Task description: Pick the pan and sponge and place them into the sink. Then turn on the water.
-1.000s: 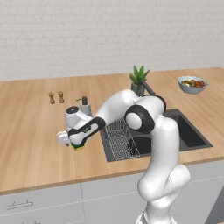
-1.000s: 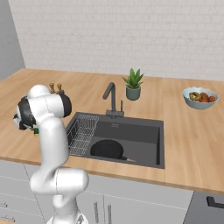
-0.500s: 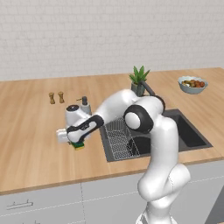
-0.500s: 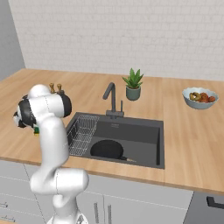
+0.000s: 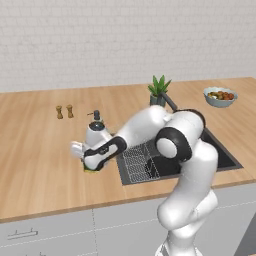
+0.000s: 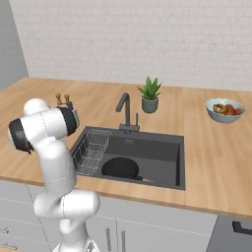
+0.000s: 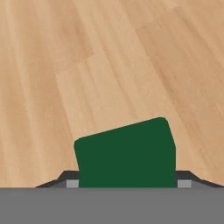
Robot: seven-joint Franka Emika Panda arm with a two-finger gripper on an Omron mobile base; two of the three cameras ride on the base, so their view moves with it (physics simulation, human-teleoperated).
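**On the counter left of the sink: gripper clamped on the sponge**

Low over the wooden counter point(image 5: 45, 165), the gripper point(image 7: 127, 183) has a finger pressed against each side of the green-topped sponge point(image 7: 125, 153). Beside it, the pan point(image 6: 120, 168) lies in the sink point(image 6: 162, 147) next to the wire rack point(image 6: 91, 150).

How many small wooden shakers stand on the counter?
2: the left shaker and the right shaker stand side by side on the counter, behind the soap bottle.
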